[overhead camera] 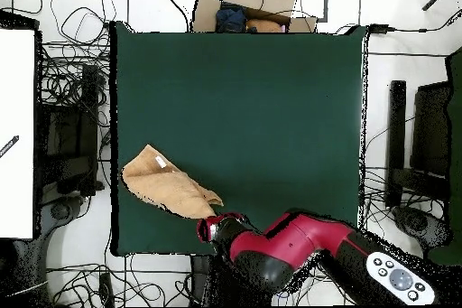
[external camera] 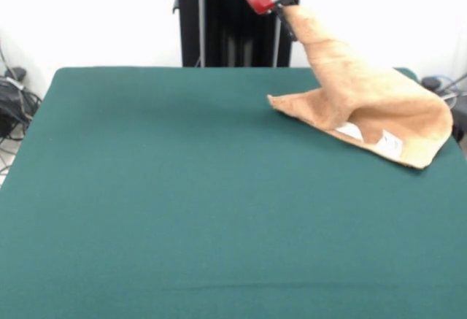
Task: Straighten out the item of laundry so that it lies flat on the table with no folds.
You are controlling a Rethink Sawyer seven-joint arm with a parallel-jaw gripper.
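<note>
The peach-orange towel [external camera: 365, 104] is lifted by one corner at the table's far right in the front view. The rest drapes down in a fold onto the dark green table [external camera: 182, 187]. White labels [external camera: 389, 144] show on its lower hem. My gripper [external camera: 285, 7], under the red wrist, is shut on the raised corner, well above the table. In the overhead view the towel [overhead camera: 167, 187] lies near the table's [overhead camera: 253, 97] left edge, and my gripper [overhead camera: 213, 225] is at its lower right tip.
The black pedestal [external camera: 219, 20] stands behind the table. The red arm [overhead camera: 298, 246] crosses the table's bottom edge in the overhead view. A cardboard box [overhead camera: 248, 6] sits beyond the top edge. Cables [overhead camera: 77, 79] lie on the floor around the table.
</note>
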